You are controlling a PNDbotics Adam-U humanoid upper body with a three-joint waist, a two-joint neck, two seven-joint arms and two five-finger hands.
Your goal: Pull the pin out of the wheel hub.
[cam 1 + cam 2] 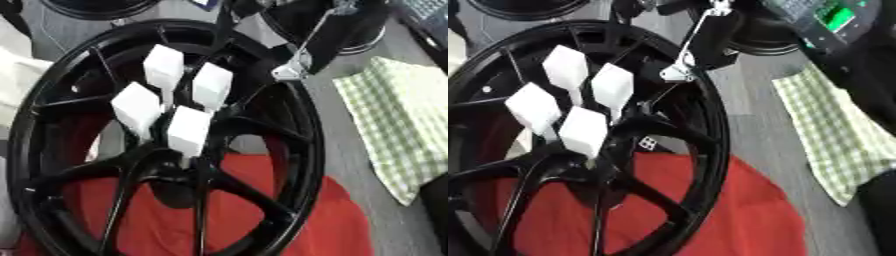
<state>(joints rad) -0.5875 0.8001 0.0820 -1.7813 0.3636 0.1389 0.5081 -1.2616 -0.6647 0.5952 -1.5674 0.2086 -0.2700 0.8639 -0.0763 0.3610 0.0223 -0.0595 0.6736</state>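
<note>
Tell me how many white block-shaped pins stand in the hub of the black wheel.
4, clustered at the black spoked wheel centre: white block-shaped pins at far left, far right, near left and near right. More may be hidden.

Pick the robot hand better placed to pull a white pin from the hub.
Right, probably. The right robot hand is over the wheel rim, close to the white pins; the left shows in neither view.
</note>
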